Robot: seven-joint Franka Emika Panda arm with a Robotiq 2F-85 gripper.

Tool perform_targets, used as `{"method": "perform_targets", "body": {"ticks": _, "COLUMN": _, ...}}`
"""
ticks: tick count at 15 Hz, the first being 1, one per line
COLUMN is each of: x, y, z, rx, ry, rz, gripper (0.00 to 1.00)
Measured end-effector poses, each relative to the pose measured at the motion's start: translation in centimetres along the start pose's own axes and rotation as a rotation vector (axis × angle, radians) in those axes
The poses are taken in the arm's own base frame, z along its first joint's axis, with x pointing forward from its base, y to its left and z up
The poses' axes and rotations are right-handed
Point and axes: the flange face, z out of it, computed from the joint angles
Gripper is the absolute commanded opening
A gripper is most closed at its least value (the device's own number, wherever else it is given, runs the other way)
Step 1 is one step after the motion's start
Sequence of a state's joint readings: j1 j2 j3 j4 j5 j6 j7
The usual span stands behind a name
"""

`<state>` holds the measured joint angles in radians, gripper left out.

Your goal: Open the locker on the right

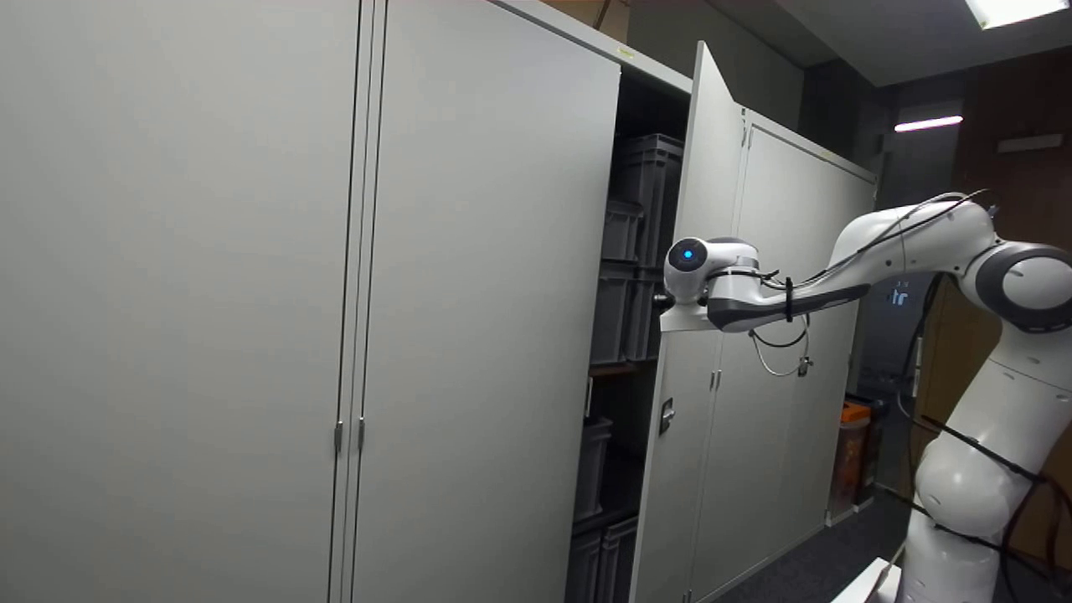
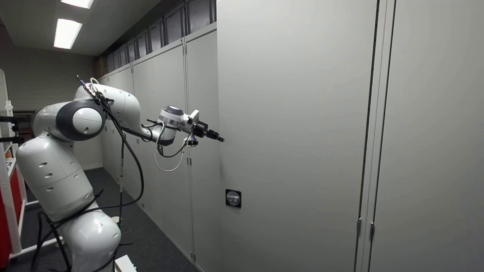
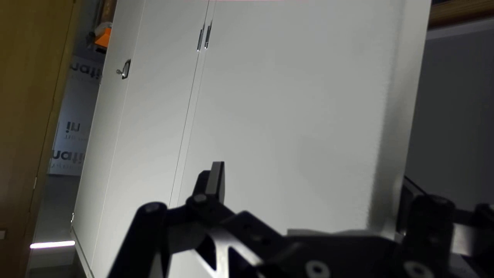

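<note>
Light grey is being shown by the locker door, darker grey by bins beside it, black-edged silver by its latch.

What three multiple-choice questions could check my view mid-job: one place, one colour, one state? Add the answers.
1. Where on the locker door is its handle? A: top corner; B: bottom edge; C: close to a long side edge.
2. What colour is the small light on the robot arm? A: blue; B: red; C: green.
3. How does that door stand? A: shut; B: partly open; C: taken off.

1 C: both exterior views show it close to that edge.
2 A: in an exterior view it glows blue.
3 B: in an exterior view, grey tubs show through the gap next to it.
</note>
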<state>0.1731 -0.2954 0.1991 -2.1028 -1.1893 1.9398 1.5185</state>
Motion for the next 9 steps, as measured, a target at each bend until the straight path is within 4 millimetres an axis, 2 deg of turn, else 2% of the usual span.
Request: {"method": "perform_targets", "body": {"ticks": 9, "x": -0.6, "y": 2.3, "z": -0.8, "rx": -0.014, "ry": -0.012, "rz": -0.004, "gripper": 1.00}}
